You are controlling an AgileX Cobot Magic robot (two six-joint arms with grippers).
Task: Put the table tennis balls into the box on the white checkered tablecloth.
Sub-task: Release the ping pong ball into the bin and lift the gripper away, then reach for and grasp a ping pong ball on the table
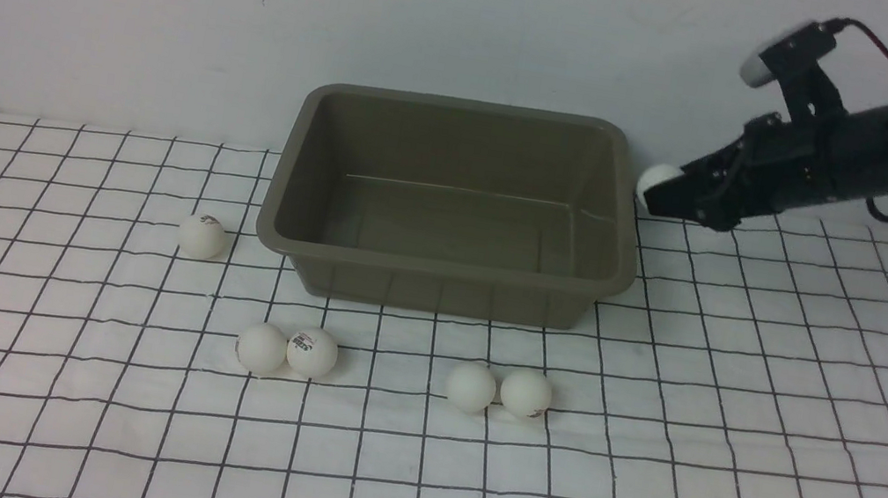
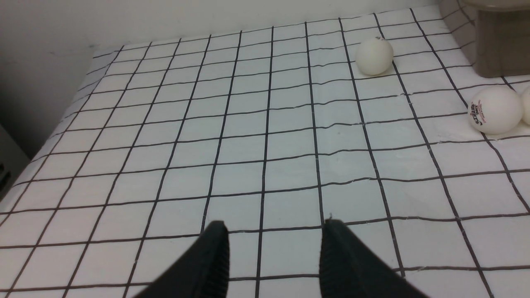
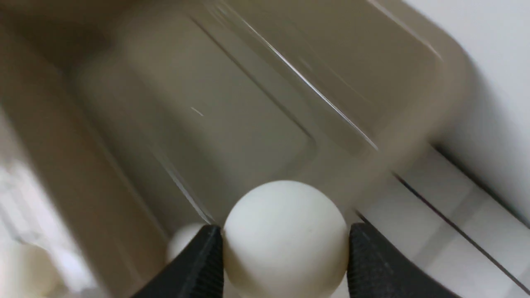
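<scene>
Table tennis balls (image 1: 312, 352) lie on the white checkered tablecloth (image 1: 735, 438), five of them on the near side of the box (image 1: 438, 284) in the front view. A lone ball (image 1: 201, 236) sits at about 8 o'clock of the box, near its wall but not touching it. A left pair (image 1: 261, 347), the two balls touching each other, lies at 7 o'clock, and one of them shows a printed logo. A right pair (image 1: 470, 387), also touching, lies at about 5 o'clock. The box stands upright on the cloth, and its floor is bare in the front view.

The sixth ball (image 1: 656, 180) is off the cloth, clamped at the tip of the right gripper (image 1: 667, 193). It is at about 3 o'clock of the box, just beside the right rim. In the right wrist view the black fingers (image 3: 198, 265) press on both sides of the sixth ball (image 3: 285, 244), with the blurred inside of the box (image 3: 207, 124) beyond it.

The left gripper (image 2: 273, 225) is outside the front view. Its wrist view shows the jaws apart with a moderate gap and only cloth between them, so it holds nothing. Ahead of it are the lone ball (image 2: 374, 56), a logo ball (image 2: 495, 110) and a corner of the box (image 2: 497, 49).
</scene>
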